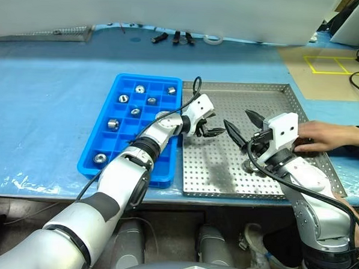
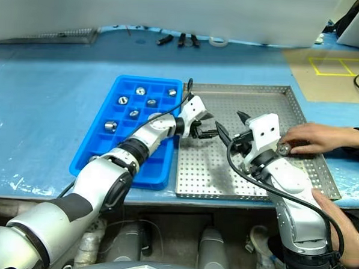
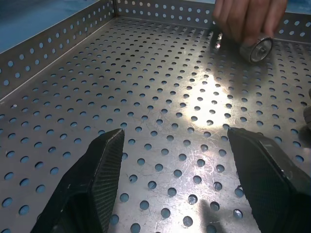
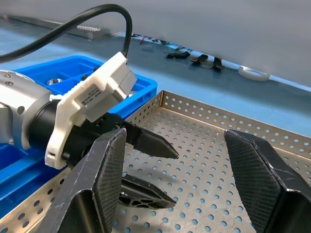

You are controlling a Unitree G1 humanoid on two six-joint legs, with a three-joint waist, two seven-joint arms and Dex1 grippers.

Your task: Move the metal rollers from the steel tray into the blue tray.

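Black fingers of the left gripper stand well apart with nothing between them, hovering low over the perforated floor of the steel tray near its left rim; in the left wrist view the two pads frame bare holed metal. Facing it from the right, the right gripper also has its fingers spread wide and empty, raised well above the tray floor, its tips pointing toward the left gripper so that the two sets of fingers are near each other over the tray's middle. The right wrist view looks straight at the left gripper and its white wrist housing, with a black cable looping over it. On the tray's right side a person's hand reaches in from the edge and rests its fingers on a metal roller, a shiny ring lying on the floor near the far right rim; this hand sits just behind the right gripper's white housing. Another roller lies on the tray floor, partly hidden under the right wrist. Just left of the steel tray, touching its rim, sits the blue tray, with metal rollers already lying singly in several of its square compartments; the left forearm crosses over its right-hand cells. Both trays rest on a pale blue table sheet, at whose far edge lie a few small black tools and a white ring.
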